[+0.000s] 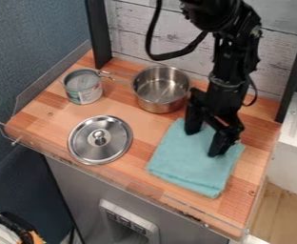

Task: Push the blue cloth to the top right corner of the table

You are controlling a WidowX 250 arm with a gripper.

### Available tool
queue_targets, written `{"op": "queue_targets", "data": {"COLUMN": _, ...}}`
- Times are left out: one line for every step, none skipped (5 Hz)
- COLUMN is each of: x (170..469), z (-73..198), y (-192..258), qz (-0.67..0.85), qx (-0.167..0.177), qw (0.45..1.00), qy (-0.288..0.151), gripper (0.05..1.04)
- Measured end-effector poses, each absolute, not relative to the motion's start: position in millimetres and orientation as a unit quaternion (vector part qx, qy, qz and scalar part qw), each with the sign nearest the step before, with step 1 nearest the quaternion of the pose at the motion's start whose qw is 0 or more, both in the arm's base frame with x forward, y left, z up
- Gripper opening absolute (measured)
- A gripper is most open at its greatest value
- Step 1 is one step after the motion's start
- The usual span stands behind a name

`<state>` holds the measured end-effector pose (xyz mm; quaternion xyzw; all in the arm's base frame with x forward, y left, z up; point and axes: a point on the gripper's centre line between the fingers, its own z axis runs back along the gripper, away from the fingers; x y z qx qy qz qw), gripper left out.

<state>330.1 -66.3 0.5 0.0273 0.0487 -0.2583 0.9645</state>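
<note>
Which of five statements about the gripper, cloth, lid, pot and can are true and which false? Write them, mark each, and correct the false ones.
1. The gripper is over the blue cloth, its fingers apart. True.
2. The lid covers the pot. False: it lies on the table.
3. The pot's handle extends toward the can. True.
4. The can stands inside the pot. False: it stands on the table.
5. The cloth lies flat. True.
</note>
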Motion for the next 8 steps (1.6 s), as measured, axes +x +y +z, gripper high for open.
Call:
{"op": "queue_targets", "data": {"x": 350.0, "z": 1.9, "y": -73.9, "qz": -0.256, "qx": 0.018, "qw": 0.966, "qy": 0.034, "gripper": 1.001}}
{"op": "queue_targets", "data": {"x": 377.1, "z": 3.2, "y": -80.7, "qz": -0.258, "qx": 0.015, "qw": 0.966, "qy": 0.017, "gripper": 1.001}}
{"op": "queue_targets", "data": {"x": 395.3, "z": 4.7, "y": -77.1, "qz": -0.262, "qx": 0.024, "qw": 0.965, "qy": 0.005, "gripper": 1.001}}
{"op": "queue_targets", "data": {"x": 392.9, "z": 4.3, "y": -74.5, "qz": -0.265, "qx": 0.020, "qw": 0.964, "qy": 0.012, "gripper": 0.999}}
{"op": "queue_targets", "data": {"x": 382.1, "z": 16.0, "y": -72.4, "qz": -0.264, "qx": 0.019, "qw": 0.964, "qy": 0.000, "gripper": 0.999}}
{"op": "queue_targets", "data": {"x": 381.4, "z": 50.1, "y": -75.7, "qz": -0.241, "qx": 0.010, "qw": 0.970, "qy": -0.039, "gripper": 0.999}}
{"op": "queue_targets", "data": {"x": 374.3, "z": 58.2, "y": -72.7, "qz": -0.228, "qx": 0.014, "qw": 0.973, "qy": -0.035, "gripper": 0.999}}
{"op": "queue_targets", "data": {"x": 365.6, "z": 68.7, "y": -60.5, "qz": -0.214, "qx": 0.030, "qw": 0.976, "qy": -0.039, "gripper": 0.999}}
